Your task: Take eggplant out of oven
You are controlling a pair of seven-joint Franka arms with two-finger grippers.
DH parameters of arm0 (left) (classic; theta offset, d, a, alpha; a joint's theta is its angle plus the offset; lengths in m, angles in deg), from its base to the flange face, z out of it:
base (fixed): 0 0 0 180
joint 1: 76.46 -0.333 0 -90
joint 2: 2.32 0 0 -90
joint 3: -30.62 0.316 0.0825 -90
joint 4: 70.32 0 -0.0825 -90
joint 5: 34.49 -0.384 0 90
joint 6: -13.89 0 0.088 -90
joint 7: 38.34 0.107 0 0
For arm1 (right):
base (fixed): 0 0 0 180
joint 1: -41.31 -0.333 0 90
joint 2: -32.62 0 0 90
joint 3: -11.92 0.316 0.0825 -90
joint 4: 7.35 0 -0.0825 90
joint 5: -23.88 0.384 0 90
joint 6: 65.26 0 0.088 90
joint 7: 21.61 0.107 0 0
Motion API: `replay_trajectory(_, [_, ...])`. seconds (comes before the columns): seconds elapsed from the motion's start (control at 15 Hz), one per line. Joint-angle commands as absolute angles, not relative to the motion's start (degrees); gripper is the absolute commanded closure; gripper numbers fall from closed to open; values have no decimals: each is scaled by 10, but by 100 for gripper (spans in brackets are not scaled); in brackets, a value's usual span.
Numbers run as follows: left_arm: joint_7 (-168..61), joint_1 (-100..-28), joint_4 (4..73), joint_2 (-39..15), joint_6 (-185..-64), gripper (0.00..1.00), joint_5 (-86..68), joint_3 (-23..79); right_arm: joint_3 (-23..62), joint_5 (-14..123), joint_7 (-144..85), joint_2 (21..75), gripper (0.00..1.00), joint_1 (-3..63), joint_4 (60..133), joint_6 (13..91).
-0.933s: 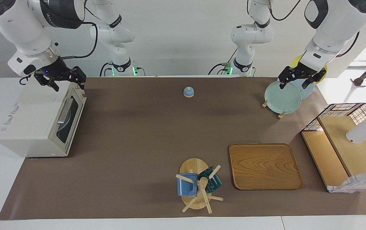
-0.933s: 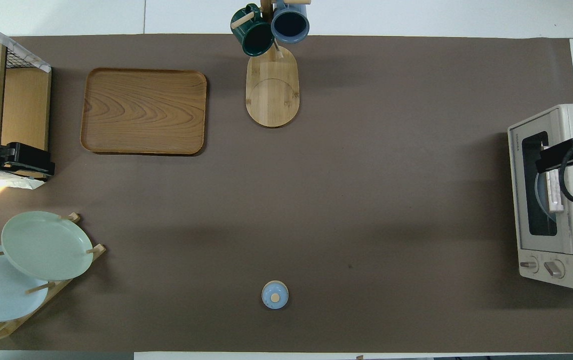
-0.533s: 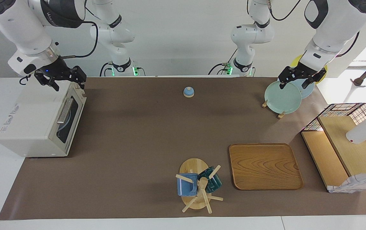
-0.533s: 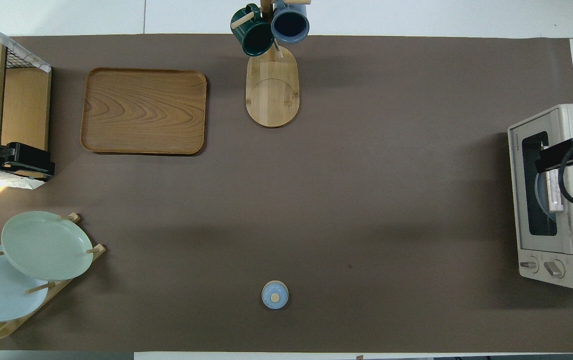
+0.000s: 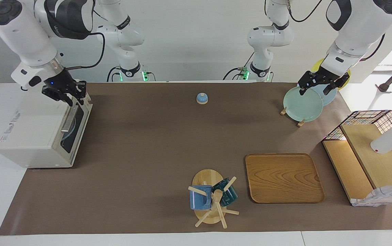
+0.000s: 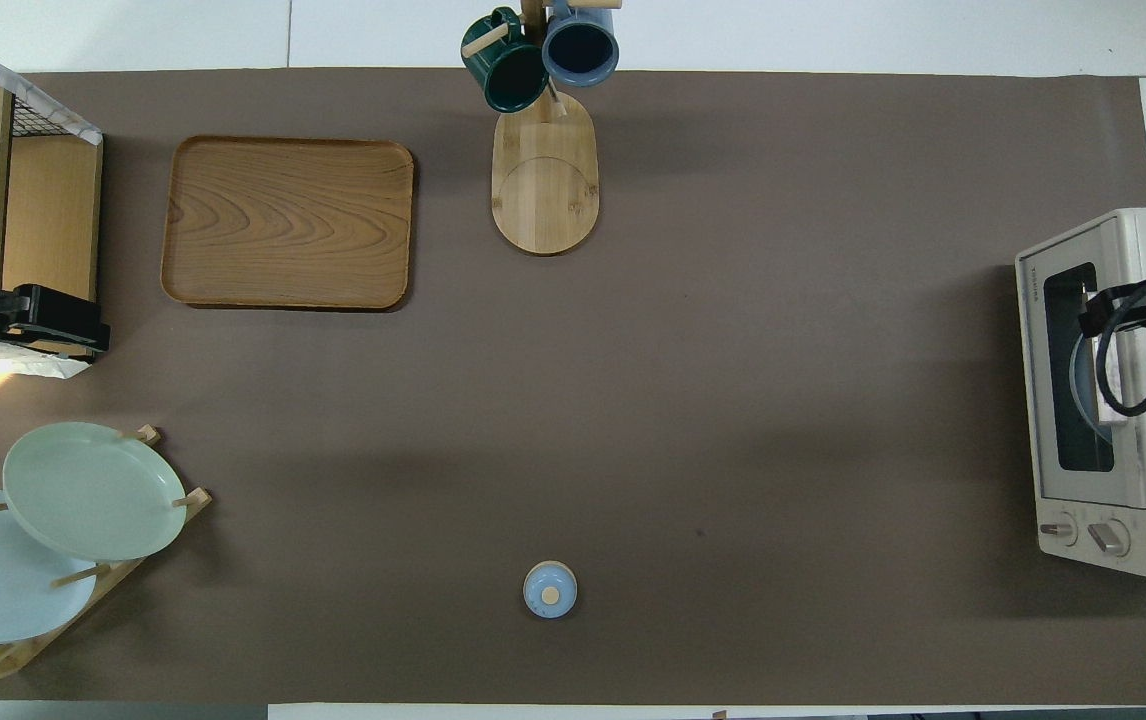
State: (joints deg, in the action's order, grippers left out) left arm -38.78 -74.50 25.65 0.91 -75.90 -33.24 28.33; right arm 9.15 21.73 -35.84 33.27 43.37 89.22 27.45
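While the oven (image 5: pixel 42 130) door is shut, the right end effector (image 5: pixel 68 96), fingers closing near its handle (image 5: pixel 69 118), should pull outward and down; left end effector (image 5: pixel 319 86) waits spread.

Brown-covered table (image 5: pixel 148 143), oven (image 5: pixel 38 133), wooden tray (image 5: pixel 284 177), mug stand (image 5: pixel 208 201), plate rack (image 5: pixel 300 121)

Oven (image 5: pixel 42 130) sits at the right arm's end of the table; plate rack (image 5: pixel 302 102) and shelf (image 5: pixel 370 160) at the left arm's end. Bell (image 5: pixel 201 98) is mid-table, near the robots. Tray (image 5: pixel 284 177) and mug tree (image 5: pixel 211 198) lie side by side, farther from the robots than the bell.
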Motion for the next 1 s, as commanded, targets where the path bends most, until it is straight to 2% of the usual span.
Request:
replay_trajectory(0.0, [-392, -752, 250, 10, -749, 0, -331, 277, 96, 182, -378, 312, 100, 447, 948, 315])
replay_trajectory(0.47, [-392, -752, 250, 10, -749, 0, -331, 277, 95, 162, -300, 321, 100, 456, 1021, 398])
replay_trajectory(0.93, [-392, -752, 250, 10, -749, 0, -331, 277, 95, 124, -353, 317, 100, 462, 1033, 404])
